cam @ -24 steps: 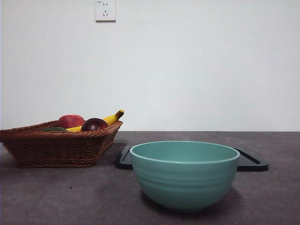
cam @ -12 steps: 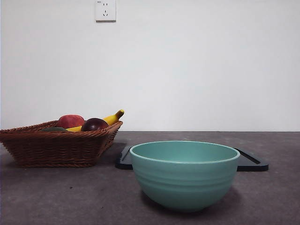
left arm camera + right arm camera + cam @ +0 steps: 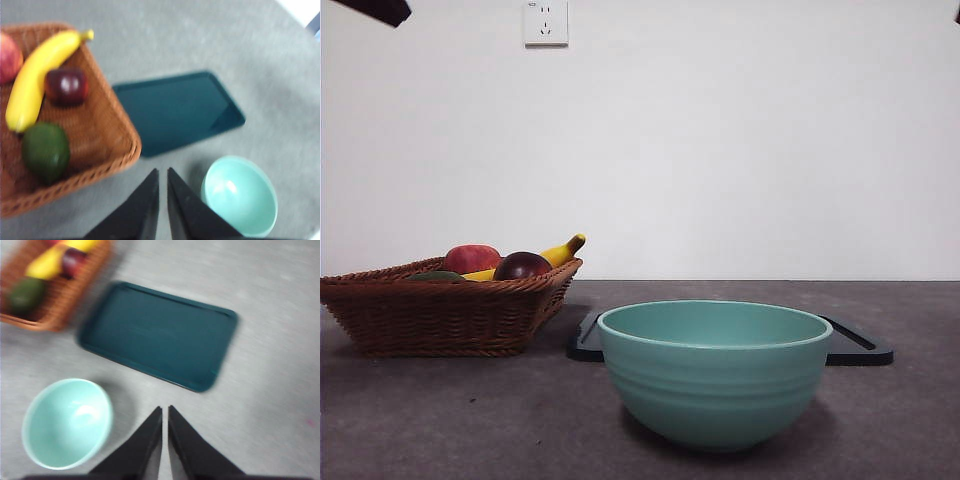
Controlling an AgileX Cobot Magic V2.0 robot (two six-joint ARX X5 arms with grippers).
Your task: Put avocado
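Observation:
The avocado (image 3: 45,150), dark green and rounded, lies in the wicker basket (image 3: 112,125) beside a banana (image 3: 35,75); in the front view only its top (image 3: 437,276) shows over the basket rim (image 3: 440,300). It also shows in the right wrist view (image 3: 25,294). My left gripper (image 3: 163,173) is shut and empty, high above the table between the basket and the teal bowl (image 3: 240,195). My right gripper (image 3: 165,411) is shut and empty, high above the table near the dark tray (image 3: 157,335). A black arm tip (image 3: 375,10) shows at the front view's top left corner.
The basket also holds a red apple (image 3: 471,258) and a dark maroon fruit (image 3: 521,265). The teal bowl (image 3: 713,370) stands in front. The dark tray (image 3: 855,345) lies flat behind it. A wall with a socket (image 3: 545,22) closes the back.
A black arm tip has come into the front view's top left corner. The fruit, bowl and tray have not moved.

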